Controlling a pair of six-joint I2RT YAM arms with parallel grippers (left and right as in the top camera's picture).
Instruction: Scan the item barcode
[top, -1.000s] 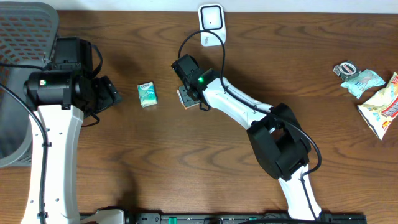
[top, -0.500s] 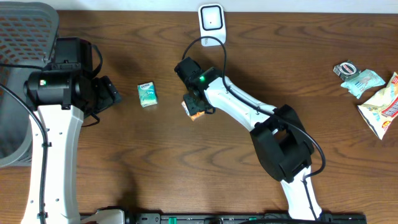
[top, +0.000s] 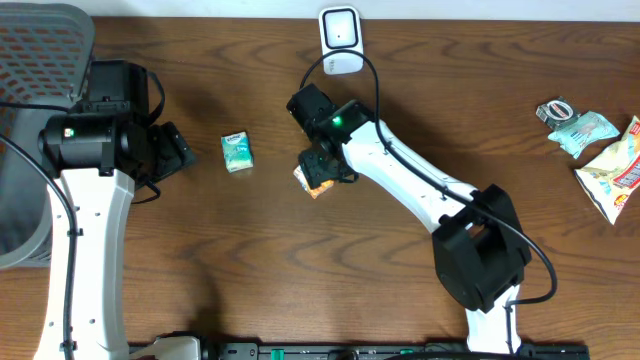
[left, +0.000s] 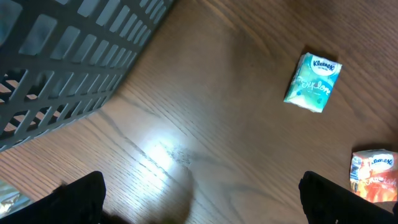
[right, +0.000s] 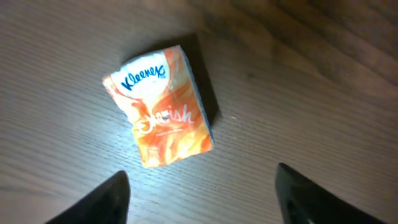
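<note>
Trainee: Why is the orange tissue pack (right: 163, 106) lying logo-up on the table (right: 323, 74), short of the scanner (top: 340, 32)?
Tech: Right gripper (right: 202, 199) hangs over it, jaws apart, holding nothing; likely the barcode faces down. Left gripper (left: 199, 202) is spread wide and empty

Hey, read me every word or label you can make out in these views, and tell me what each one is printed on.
"Kleenex": on the white top of the orange tissue pack, right wrist view.
The script word below it on that pack is not clearly readable.
"Kleenex": on the green tissue pack, left wrist view. The script word under it is blurred.
The print on the snack packets at the right in the overhead view is too small to read.
</note>
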